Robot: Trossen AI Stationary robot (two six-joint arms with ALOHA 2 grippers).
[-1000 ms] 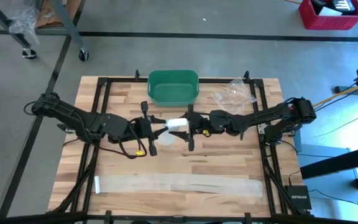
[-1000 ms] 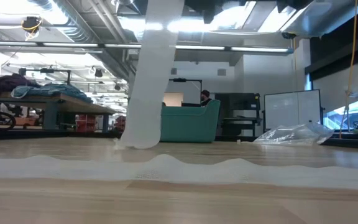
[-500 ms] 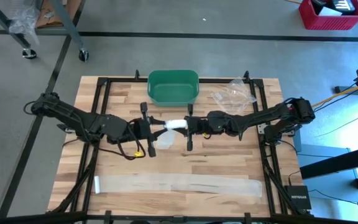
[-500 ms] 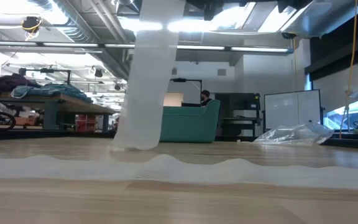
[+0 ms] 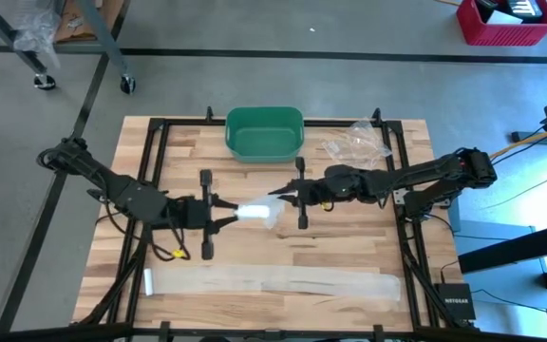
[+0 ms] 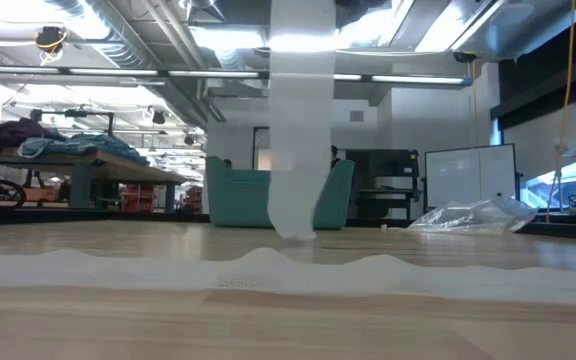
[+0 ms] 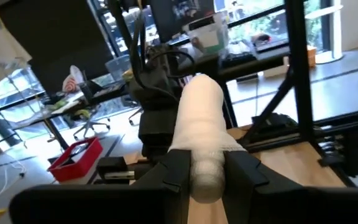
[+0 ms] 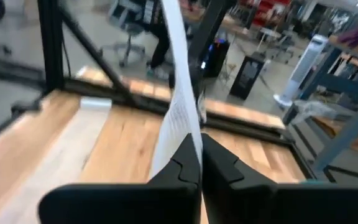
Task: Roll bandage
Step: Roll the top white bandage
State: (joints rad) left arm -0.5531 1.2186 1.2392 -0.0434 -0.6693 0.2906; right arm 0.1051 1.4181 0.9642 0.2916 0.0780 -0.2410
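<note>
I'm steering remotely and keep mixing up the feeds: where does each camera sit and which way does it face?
High: overhead, straight down on the table; both arms, bandage roll between hands.
Low: table-top height, level toward the room; hanging bandage strip, no hands.
Left wrist: past left hand shut on the roll.
Right wrist: past right hand pinching the strip.
Shared: green bin in high and low.

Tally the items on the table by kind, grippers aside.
Bandage roll: 1
Flat bandage strip: 1
Green bin: 1
Clear plastic bag: 1
Total: 4
</note>
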